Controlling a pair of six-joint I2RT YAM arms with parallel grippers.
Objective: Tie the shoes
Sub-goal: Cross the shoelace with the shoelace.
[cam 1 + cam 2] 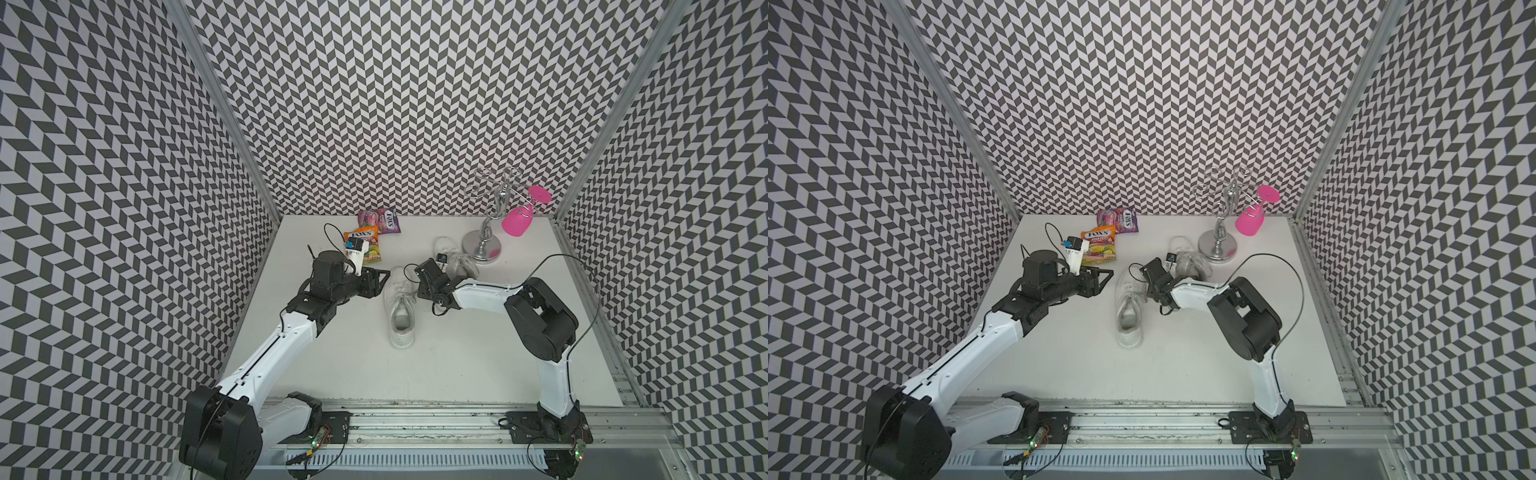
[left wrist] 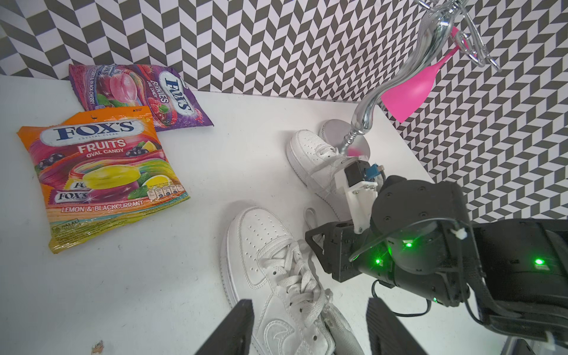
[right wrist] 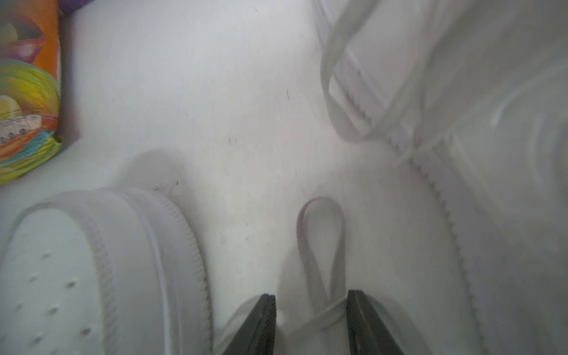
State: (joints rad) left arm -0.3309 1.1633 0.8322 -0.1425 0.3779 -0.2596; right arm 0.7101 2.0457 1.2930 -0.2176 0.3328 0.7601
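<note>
White lace loop (image 3: pixel 321 246) between spread right fingers (image 3: pixel 368 322), left fingers (image 2: pixel 236 329) spread high beside shoe (image 2: pixel 276 276)

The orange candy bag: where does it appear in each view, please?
Top views: orange candy bag lies at the table's far side, partly behind the left wrist.
Left wrist view: left side, label readable.
Right wrist view: only a strip at the left edge.
Shared landmark: the near shoe's toe.

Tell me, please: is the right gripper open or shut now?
Open. In the right wrist view the right gripper has its fingers apart, with a lace loop lying loose between them, not pinched.
</note>
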